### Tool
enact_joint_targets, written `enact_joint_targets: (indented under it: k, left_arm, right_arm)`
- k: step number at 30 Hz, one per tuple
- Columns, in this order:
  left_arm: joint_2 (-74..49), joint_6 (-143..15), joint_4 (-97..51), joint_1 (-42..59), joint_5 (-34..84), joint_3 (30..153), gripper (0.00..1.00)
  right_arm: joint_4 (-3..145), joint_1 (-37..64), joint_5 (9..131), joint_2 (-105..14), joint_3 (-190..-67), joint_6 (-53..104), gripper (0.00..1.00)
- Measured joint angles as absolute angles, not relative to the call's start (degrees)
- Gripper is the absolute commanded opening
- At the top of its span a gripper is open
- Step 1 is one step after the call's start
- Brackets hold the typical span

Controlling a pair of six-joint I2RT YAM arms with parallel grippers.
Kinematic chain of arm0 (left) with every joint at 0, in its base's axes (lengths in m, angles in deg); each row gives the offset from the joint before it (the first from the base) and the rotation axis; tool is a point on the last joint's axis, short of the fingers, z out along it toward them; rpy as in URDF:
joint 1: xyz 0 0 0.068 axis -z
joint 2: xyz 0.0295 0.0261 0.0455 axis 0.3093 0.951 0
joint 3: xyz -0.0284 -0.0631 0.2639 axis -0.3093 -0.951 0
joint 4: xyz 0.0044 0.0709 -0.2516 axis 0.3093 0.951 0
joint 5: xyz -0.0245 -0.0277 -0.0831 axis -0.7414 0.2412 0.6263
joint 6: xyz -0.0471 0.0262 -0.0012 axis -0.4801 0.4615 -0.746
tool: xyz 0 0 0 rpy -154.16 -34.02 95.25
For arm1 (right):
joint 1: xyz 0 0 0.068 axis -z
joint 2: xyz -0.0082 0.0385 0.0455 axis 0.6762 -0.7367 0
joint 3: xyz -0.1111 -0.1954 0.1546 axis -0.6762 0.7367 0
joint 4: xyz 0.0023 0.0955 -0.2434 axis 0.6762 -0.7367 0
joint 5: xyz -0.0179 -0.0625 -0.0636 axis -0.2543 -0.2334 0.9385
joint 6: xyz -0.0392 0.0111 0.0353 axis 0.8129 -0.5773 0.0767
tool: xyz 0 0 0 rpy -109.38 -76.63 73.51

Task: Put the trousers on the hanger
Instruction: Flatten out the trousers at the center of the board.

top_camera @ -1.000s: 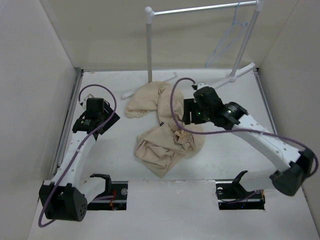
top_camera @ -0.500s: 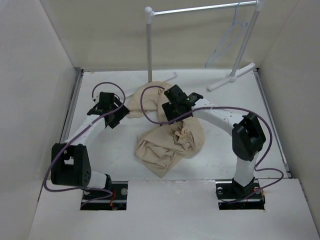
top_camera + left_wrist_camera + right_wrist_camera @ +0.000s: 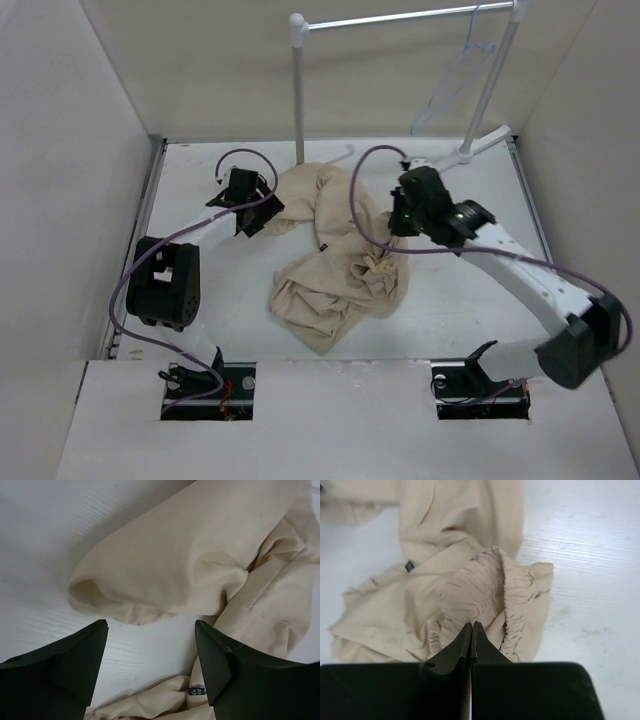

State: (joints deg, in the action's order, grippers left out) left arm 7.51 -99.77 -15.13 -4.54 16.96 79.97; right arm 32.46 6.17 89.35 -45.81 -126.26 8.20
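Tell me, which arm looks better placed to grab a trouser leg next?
Left, probably. The left gripper is open, right at a leg end of the trousers. The right gripper is shut on their gathered waistband.

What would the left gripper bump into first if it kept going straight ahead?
Probably the trousers: their rounded fold lies just ahead of the open left gripper. It might graze the table first; depth is unclear.

We are seeing bright, even light falling from overhead, throwing only soft shadows on the worktop (image 3: 470, 320). Up close, the left pincer (image 3: 150, 625) is sharp at its edges, the trousers (image 3: 200, 555) showing crisp.
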Motion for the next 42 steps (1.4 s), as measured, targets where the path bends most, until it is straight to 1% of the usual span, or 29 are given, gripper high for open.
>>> enact_joint_targets:
  k: [3, 5, 6, 7, 8, 9, 10, 12, 15, 19, 22, 25, 28, 33, 37, 39, 42]
  left_arm:
    - [11.0, -100.1, -16.0, -3.4, 16.5, 83.0, 0.63]
    - [14.6, -100.2, -16.8, -2.9, 15.8, 85.6, 0.57]
    - [16.5, -100.2, -17.0, -2.7, 15.2, 86.9, 0.49]
    - [18.0, -100.3, -17.1, -2.7, 14.6, 87.8, 0.36]
    - [19.4, -100.4, -17.2, -2.7, 13.8, 88.5, 0.27]
    - [20.3, -100.5, -17.2, -2.7, 12.9, 88.7, 0.15]
    - [20.5, -100.4, -16.8, -2.8, 12.0, 88.7, 0.09]
    - [19.9, -100.5, -16.3, -3.1, 10.6, 88.5, 0.03]
    - [13.4, -100.4, -16.0, -3.9, 7.7, 85.9, 0.03]
    - [-6.9, -99.5, -13.2, -6.2, 3.8, 82.8, 0.03]
    - [-22.4, -98.5, -12.0, -9.5, 1.8, 86.0, 0.03]
    - [-30.5, -97.8, -10.4, -12.8, 0.9, 92.6, 0.04]
    - [-34.1, -97.3, -8.1, -15.1, 0.6, 99.6, 0.04]
    - [-34.6, -96.4, -4.4, -20.0, 0.7, 107.8, 0.05]
    - [-34.5, -96.1, -4.0, -22.1, 0.5, 106.8, 0.05]
    - [-33.3, -96.1, -3.9, -22.2, 0.5, 105.0, 0.05]
    - [-28.4, -96.0, -3.9, -22.2, 0.9, 104.4, 0.04]
  right_arm:
    - [33.3, 10.5, 88.8, -34.9, -121.8, 5.1, 0.01]
    - [33.3, 12.4, 88.3, -29.8, -119.1, 3.3, 0.01]
    - [33.3, 13.0, 87.9, -27.9, -117.9, 2.5, 0.01]
    - [33.2, 13.6, 87.5, -26.1, -116.7, 1.7, 0.01]
    - [33.1, 14.2, 87.0, -24.7, -115.7, 1.0, 0.01]
    - [32.8, 14.6, 86.6, -23.6, -115.0, 0.5, 0.01]
    - [32.6, 15.2, 86.2, -22.5, -114.3, -0.1, 0.01]
    - [32.0, 16.7, 85.7, -20.4, -113.4, -0.9, 0.01]
    - [31.3, 19.8, 84.8, -16.5, -113.0, -2.2, 0.01]
    - [30.6, 23.5, 82.3, -11.7, -114.5, -4.1, 0.01]
    - [30.6, 24.7, 80.2, -9.1, -117.9, -5.6, 0.01]
    - [30.6, 25.1, 78.2, -7.0, -123.0, -7.3, 0.02]
    - [31.1, 25.3, 76.5, -6.1, -129.6, -9.1, 0.02]
    - [33.4, 25.2, 73.9, -4.6, -139.2, -12.1, 0.03]
    - [34.8, 26.4, 73.6, -1.6, -138.7, -12.9, 0.03]
    - [35.3, 30.1, 73.0, -2.0, -136.9, -13.1, 0.02]
    - [36.9, 35.8, 71.6, -6.0, -133.1, -13.8, 0.02]
